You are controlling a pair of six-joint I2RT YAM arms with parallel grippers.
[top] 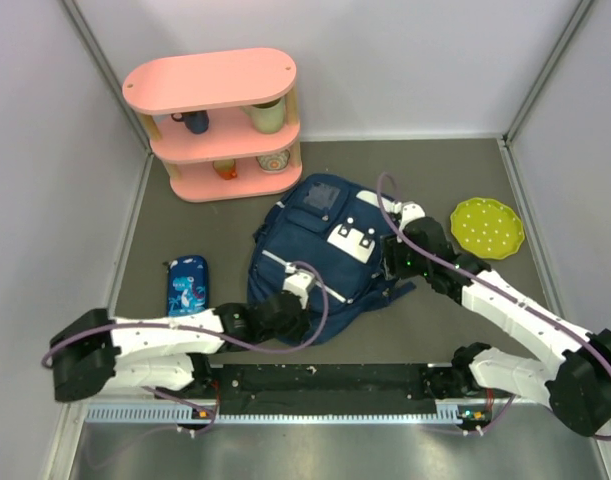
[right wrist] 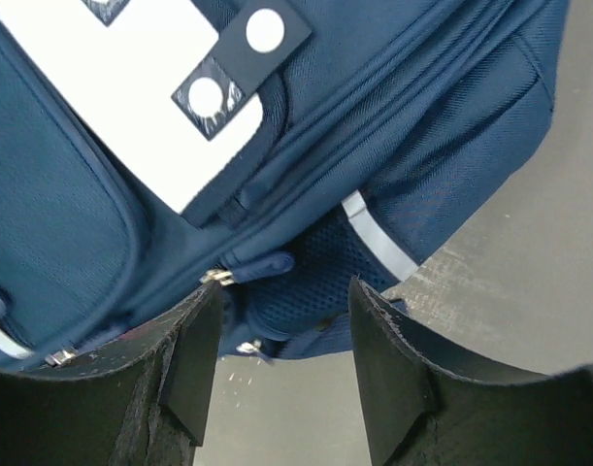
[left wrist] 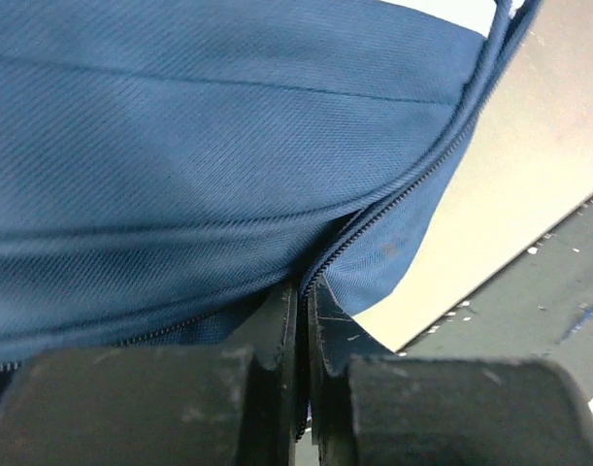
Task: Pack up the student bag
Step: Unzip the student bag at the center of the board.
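Setting: you are in a robot test cell. Evidence before you: bare pale panel walls [top: 405, 60] joined by metal corner struts [top: 541, 80]; grey tabletop [top: 465, 170]; staged props: pink three-tier shelf [top: 220, 120], spotted green plate [top: 487, 227], blue pencil case [top: 186, 285].

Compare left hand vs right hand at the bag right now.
Left hand is shut, pinching fabric of the student bag beside its zipper; right hand is open and holds nothing. Left hand is at the bag's near edge; right hand hovers at its right side. Both are at the bag.
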